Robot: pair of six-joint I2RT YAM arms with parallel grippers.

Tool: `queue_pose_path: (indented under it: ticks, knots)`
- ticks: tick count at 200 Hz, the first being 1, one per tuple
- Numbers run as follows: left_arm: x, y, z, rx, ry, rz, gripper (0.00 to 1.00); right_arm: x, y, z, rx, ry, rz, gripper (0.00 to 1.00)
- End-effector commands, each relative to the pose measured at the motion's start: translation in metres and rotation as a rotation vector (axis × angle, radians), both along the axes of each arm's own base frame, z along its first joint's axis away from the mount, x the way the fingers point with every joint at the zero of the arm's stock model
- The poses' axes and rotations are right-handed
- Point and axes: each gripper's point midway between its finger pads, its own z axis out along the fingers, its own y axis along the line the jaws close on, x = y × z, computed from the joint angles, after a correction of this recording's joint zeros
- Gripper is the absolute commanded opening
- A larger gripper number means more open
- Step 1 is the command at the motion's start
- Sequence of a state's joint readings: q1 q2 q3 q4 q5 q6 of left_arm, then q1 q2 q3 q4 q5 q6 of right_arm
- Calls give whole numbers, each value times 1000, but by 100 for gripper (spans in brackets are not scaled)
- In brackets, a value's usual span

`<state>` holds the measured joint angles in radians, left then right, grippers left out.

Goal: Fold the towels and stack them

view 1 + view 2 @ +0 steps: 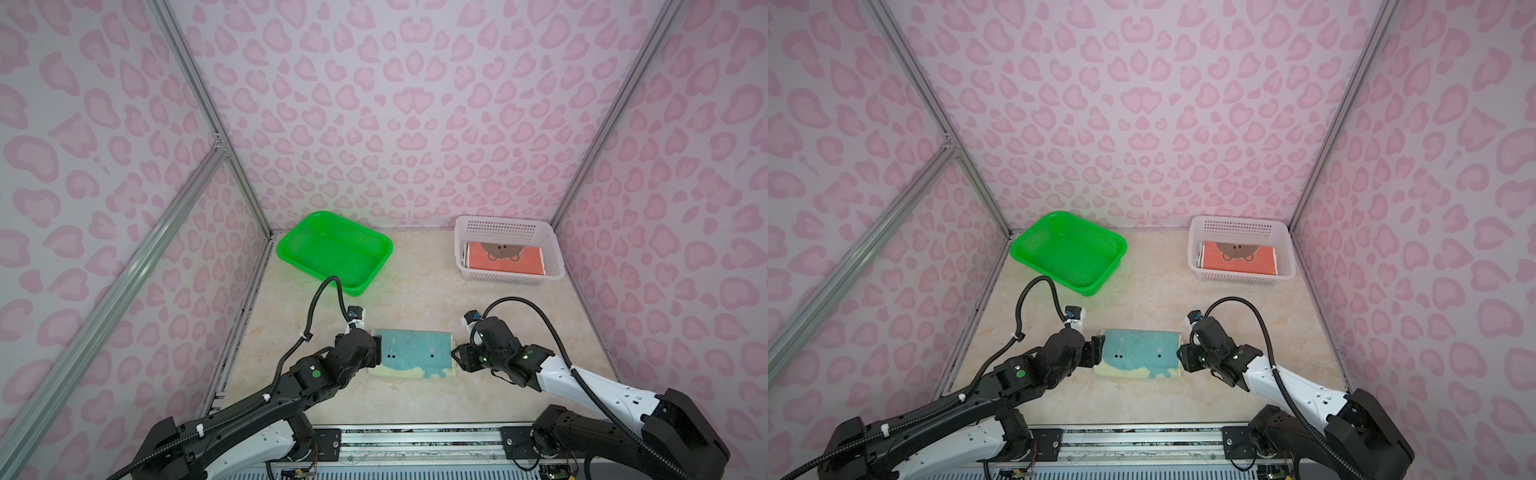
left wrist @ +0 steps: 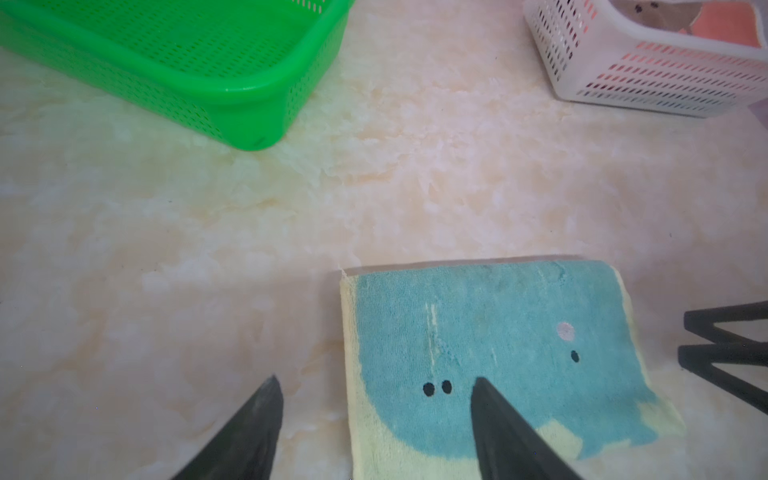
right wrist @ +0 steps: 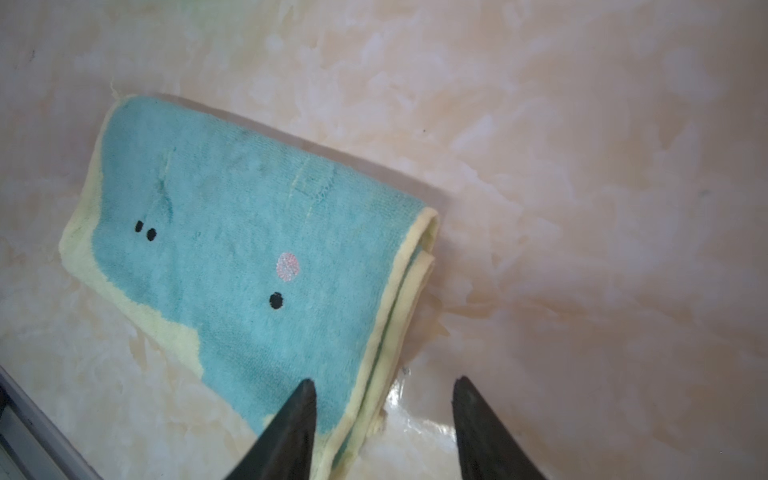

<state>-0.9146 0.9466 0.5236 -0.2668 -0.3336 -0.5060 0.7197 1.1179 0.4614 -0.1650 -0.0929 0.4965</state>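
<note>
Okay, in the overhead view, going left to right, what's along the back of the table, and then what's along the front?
Back: green basket → white basket, holding the orange bear towel. Front: left gripper → yellow and teal towel → right gripper.

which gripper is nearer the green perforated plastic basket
Left. Left gripper at the teal and yellow towel's left edge, in front of the green perforated plastic basket; right gripper at the towel's right edge.
</note>
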Motion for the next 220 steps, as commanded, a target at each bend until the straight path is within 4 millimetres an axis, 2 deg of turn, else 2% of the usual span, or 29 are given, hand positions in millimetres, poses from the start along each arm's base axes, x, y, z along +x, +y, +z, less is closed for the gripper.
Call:
queue_pose_path:
  ticks: [1, 37, 74, 98, 106, 126, 162, 183, 206, 220]
  knots:
    - [1, -21, -7, -73, 46, -25, 71, -1, 8, -3, 28, 32, 6, 53]
    - [3, -39, -29, -89, 95, -52, 69, -2, 16, -19, 37, 84, 24, 53]
    - [1, -42, -62, -50, 155, -60, 69, -1, 21, -35, 34, 116, 23, 53]
    - [-7, -45, -85, -22, 233, -85, 69, -1, 21, -41, 31, 121, 27, 50]
    - [-6, -52, -87, -37, 236, -95, 69, -2, 20, -44, 29, 122, 26, 48]
    - [-9, -50, -101, -5, 276, -90, 69, -3, 21, -49, 33, 129, 31, 43]
    - [-12, -45, -115, 20, 304, -72, 69, -5, 29, -66, 45, 158, 59, 37]
    - [-12, -45, -117, 29, 311, -72, 69, -2, 34, -75, 60, 163, 56, 23]
    - [-11, -45, -116, 35, 307, -73, 69, 10, 37, -70, 63, 122, 48, 2]
    - [-8, -44, -115, 40, 296, -66, 73, 22, 39, -60, 37, 85, 57, 0]
